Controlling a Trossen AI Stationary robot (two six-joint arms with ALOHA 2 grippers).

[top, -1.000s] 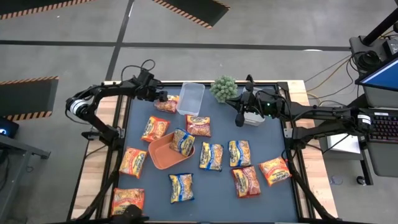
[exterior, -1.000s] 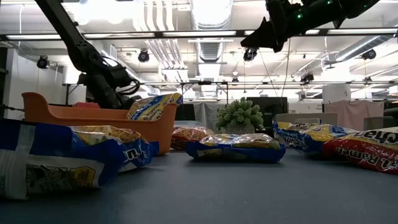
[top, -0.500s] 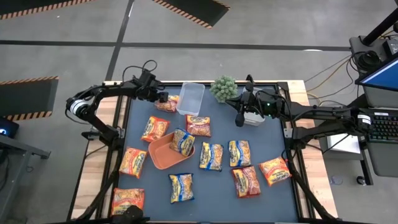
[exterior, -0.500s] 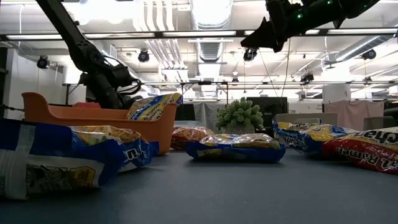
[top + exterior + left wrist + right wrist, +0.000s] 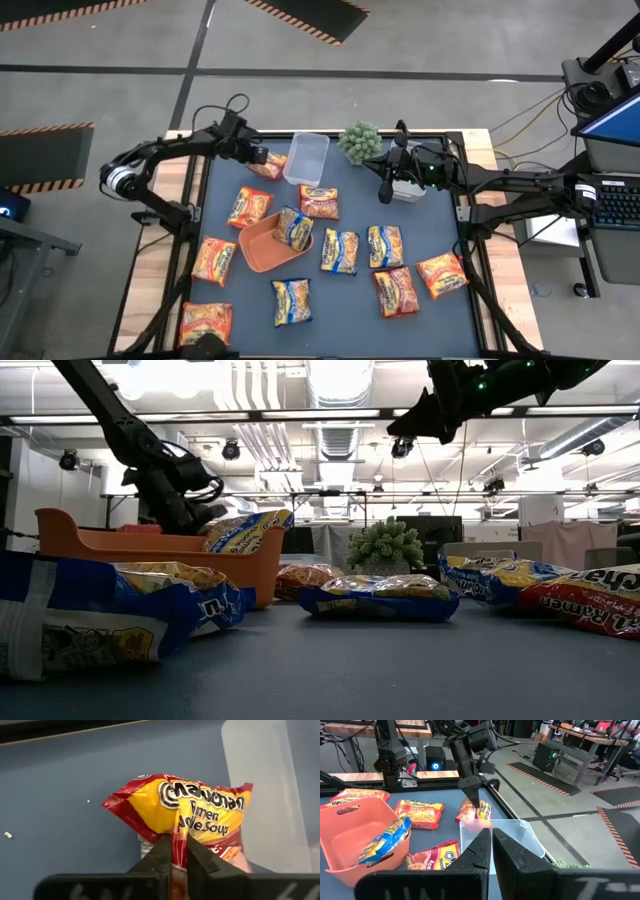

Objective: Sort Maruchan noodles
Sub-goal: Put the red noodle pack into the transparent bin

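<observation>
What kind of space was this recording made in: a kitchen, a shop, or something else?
Probably a robotics lab or workshop, not a kitchen. Bare ceiling ducts hang overhead, hazard-striped mats lie on the concrete floor, and a laptop with loose cables sits beside the table.

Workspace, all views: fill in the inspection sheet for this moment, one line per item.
Surface: dark blue mat on a wooden table.
Job's things: ramen packets scattered flat; one blue packet in the orange tray; one red-orange packet pinched by an edge beside the clear tub.
Clutter: small green plant.
Grippers: left gripper shut on the red-orange packet; right gripper shut, empty, above the mat.
Cables: loops on both arms, loose wires on the floor beside the table.
Surroundings: laptop, keyboard, striped floor markings.
</observation>
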